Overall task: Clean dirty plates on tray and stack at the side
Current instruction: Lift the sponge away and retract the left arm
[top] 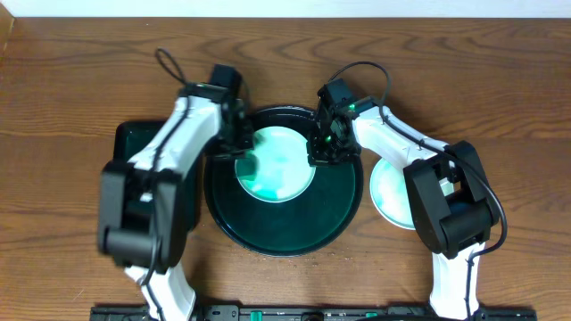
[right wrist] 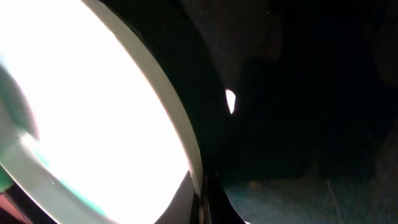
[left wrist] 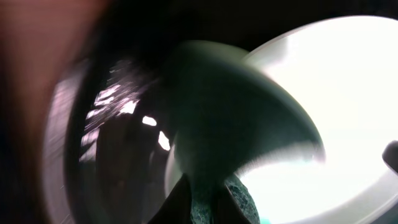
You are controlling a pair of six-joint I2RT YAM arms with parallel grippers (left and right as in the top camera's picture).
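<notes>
A pale plate (top: 284,160) with green smears lies on the large round black tray (top: 284,234). My left gripper (top: 241,147) is shut on a green sponge (left wrist: 243,199) and holds it above the plate's left side; the plate shows bright in the left wrist view (left wrist: 354,87). My right gripper (top: 323,150) is shut on the plate's right rim, which shows in the right wrist view (right wrist: 186,143) between the jaws (right wrist: 200,199). Another pale turquoise plate (top: 389,192) lies on the table to the right of the tray, partly hidden by the right arm.
A smaller rectangular black tray (top: 128,141) sits at the left, mostly under the left arm. The brown wooden table (top: 71,89) surrounds everything. The arm bases stand at the front edge.
</notes>
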